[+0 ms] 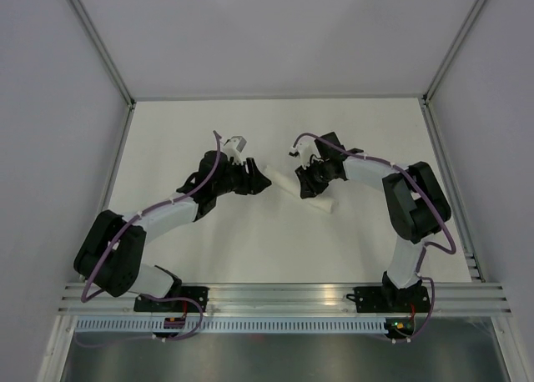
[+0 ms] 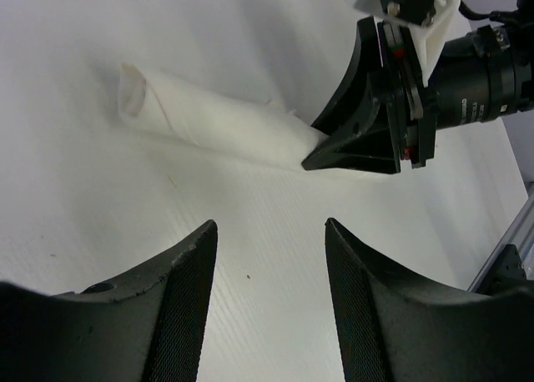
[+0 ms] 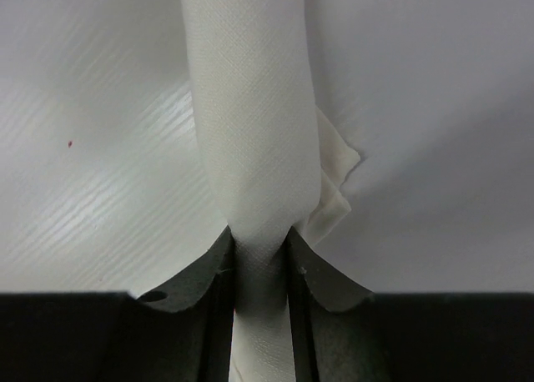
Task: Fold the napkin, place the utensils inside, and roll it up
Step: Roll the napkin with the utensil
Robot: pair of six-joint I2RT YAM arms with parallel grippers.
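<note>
The napkin (image 1: 275,175) is a slim white roll lying slantwise mid-table, between the two arms. My right gripper (image 1: 305,185) is shut on it. In the right wrist view the roll (image 3: 250,107) runs straight up from between the black fingers (image 3: 209,265), which squeeze it narrow, and a loose cloth corner (image 3: 338,169) sticks out on the right. My left gripper (image 2: 269,225) is open and holds nothing, hovering just short of the roll (image 2: 209,119), whose open end points left. The right gripper (image 2: 359,140) pinches the roll near its middle. The utensils are hidden.
The pale tabletop (image 1: 209,257) is fenced by metal frame posts (image 1: 100,44) and grey walls at the back and sides. An aluminium rail (image 1: 284,297) carrying both arm bases runs along the near edge.
</note>
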